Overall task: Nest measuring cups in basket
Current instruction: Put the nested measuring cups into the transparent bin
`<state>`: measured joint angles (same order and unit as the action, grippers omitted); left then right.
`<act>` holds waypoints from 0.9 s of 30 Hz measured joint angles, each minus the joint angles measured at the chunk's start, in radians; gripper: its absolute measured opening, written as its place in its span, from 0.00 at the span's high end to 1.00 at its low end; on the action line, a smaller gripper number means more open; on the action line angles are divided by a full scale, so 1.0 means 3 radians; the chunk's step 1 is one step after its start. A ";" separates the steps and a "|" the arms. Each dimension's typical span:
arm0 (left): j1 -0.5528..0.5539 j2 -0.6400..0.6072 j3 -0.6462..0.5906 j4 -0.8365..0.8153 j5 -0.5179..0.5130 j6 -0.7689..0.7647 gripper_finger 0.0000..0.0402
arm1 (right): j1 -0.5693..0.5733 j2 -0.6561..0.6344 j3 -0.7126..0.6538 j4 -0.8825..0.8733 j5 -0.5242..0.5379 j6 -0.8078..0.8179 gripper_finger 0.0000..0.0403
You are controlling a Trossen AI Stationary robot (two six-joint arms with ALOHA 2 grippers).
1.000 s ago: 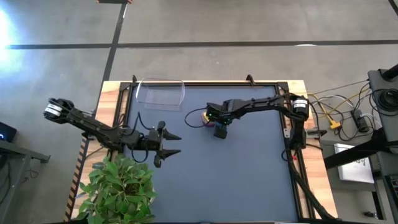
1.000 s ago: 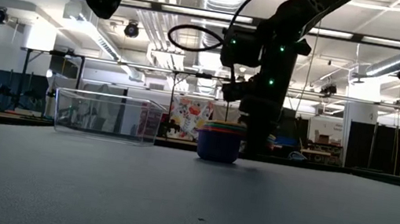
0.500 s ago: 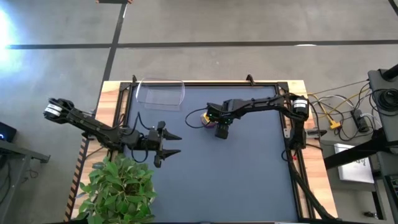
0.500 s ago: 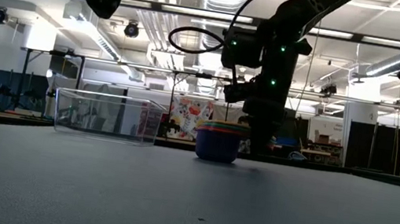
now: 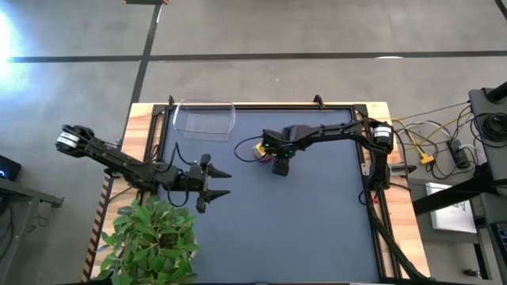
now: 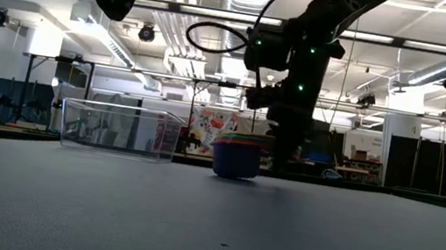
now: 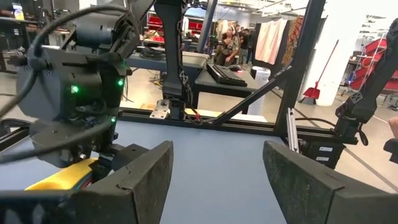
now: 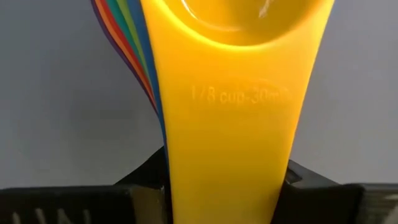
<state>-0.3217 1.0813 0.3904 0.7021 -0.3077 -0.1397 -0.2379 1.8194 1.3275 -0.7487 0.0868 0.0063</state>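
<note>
Where the right wrist view looks down the yellow handle (image 8: 233, 143), raised lettering reads "1/8 cup", followed by what appears to be "30 ml"; the final characters are too faint to confirm. No other writing is legible.

The right hand (image 5: 273, 155) is clenched on the stacked handles of the measuring cups (image 6: 236, 157). In the right wrist view, its dark fingers (image 8: 140, 180) press against both edges of the yellow handle, and the edges of the other coloured handles fan out beside it. The yellow cup sits uppermost in the nest; the blue cup forms the outside of the stack in the low view. The stack is at surface level, near the middle of the far half of the dark surface (image 5: 317, 229); whether it rests on the surface or is lifted slightly cannot be determined.

The basket (image 5: 204, 118) stands at the far left corner of the surface, well apart from the cup stack, with nothing visible inside it.

The left hand (image 5: 215, 184) hangs above the near left area of the surface, released, fingers spread wide, holding nothing. A potted plant (image 5: 154, 241) stands at the near left edge.
</note>
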 joint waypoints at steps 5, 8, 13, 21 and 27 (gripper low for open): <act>0.0002 0.0000 0.0000 -0.0012 -0.0001 0.0033 0.42 | 0.0000 0.0000 0.0215 0.0010 0.0005 -0.0093 0.69; 0.0002 0.0001 0.0000 -0.0094 -0.0001 0.0041 0.42 | -0.0002 0.0000 0.0378 0.0052 0.0010 -0.0190 0.68; 0.0002 0.0001 0.0000 -0.0132 -0.0144 0.0114 0.42 | -0.0065 0.0000 0.0693 0.0201 0.0010 -0.0382 0.69; 0.0002 -0.0231 0.0000 -0.0128 -0.0167 0.0107 0.42 | -0.0309 0.0019 0.1198 0.0282 -0.0034 -0.0600 0.69; 0.0002 -0.0584 0.0000 -0.0228 -0.0173 0.0208 0.42 | -0.0464 0.0196 0.1526 0.0333 -0.0069 -0.0704 0.69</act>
<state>-0.3210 0.9062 0.3904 0.6336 -0.3594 -0.0773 -0.3769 1.8782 1.7854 -0.6489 0.0660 -0.2050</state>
